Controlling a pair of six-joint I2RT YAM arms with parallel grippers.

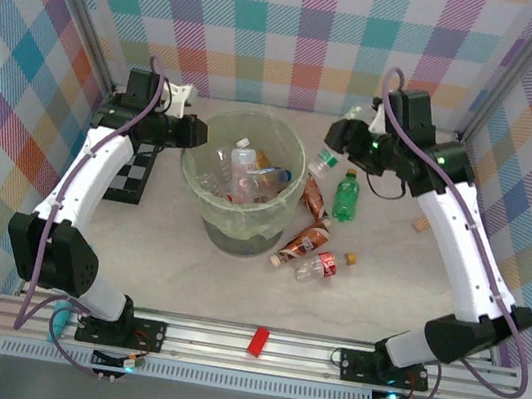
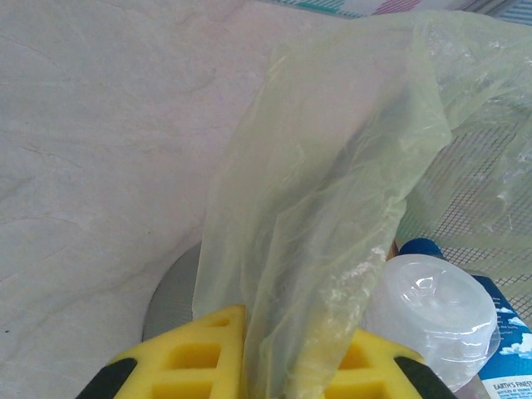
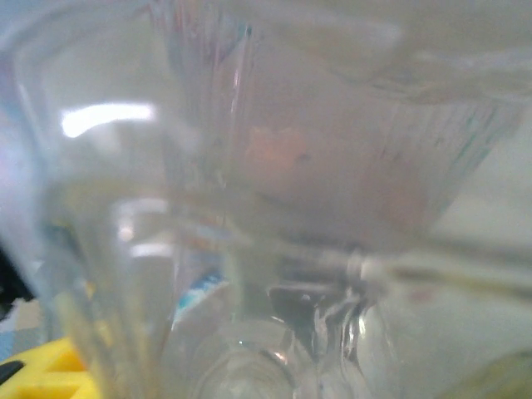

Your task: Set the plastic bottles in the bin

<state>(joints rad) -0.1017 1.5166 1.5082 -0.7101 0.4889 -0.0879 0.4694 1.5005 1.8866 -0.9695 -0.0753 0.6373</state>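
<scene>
pale-green translucent bin [image 1: 226,226] stands mid-table with several plastic bottles [image 1: 243,166] already inside and more lying to its right. my left gripper [image 2: 278,357] is pinched on the thin, crinkly liner [image 2: 332,183]; a tug could drag it off the rim. my right gripper [image 1: 345,136] has a slick clear bottle [image 3: 274,208] pressed close. i can't tell how the jaws stand, and it might slip.

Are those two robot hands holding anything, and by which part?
The left gripper pinches the bin liner at the rim. The right gripper is right against a clear bottle; whether it grips it cannot be told.
</scene>
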